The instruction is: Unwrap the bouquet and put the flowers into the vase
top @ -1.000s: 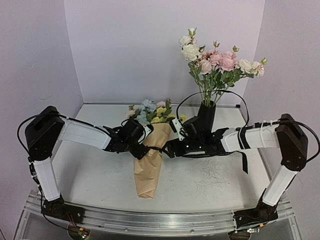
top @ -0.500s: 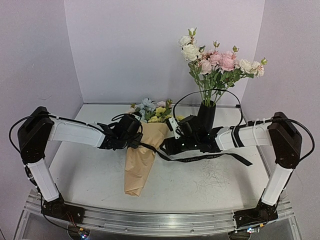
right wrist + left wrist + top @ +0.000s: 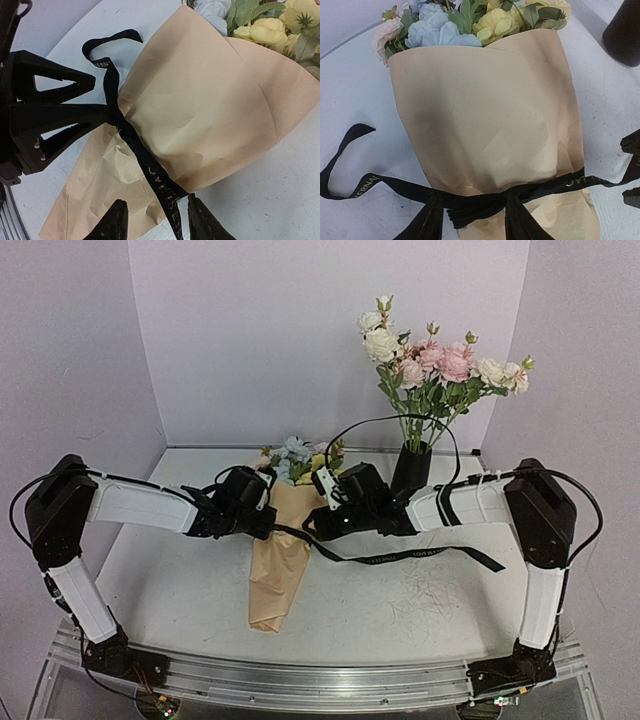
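Around the bouquet (image 3: 278, 570), the table (image 3: 400, 615) in front of its tip and to its front right is bare, and so is the stretch to its left beneath the left arm (image 3: 140, 505). Its waist is closed in on both sides. The left gripper (image 3: 268, 525) sits against it from the left and the right gripper (image 3: 311, 525) from the right. A loose ribbon (image 3: 420, 556) trails across the table to the bouquet's right. Behind and to its right stands the vase (image 3: 410, 470), with roses (image 3: 432, 365) spreading high overhead. The right arm (image 3: 455, 508) bars the way between vase and bouquet. Behind the flowers (image 3: 297, 453), a narrow strip of table meets the wall (image 3: 250, 340).
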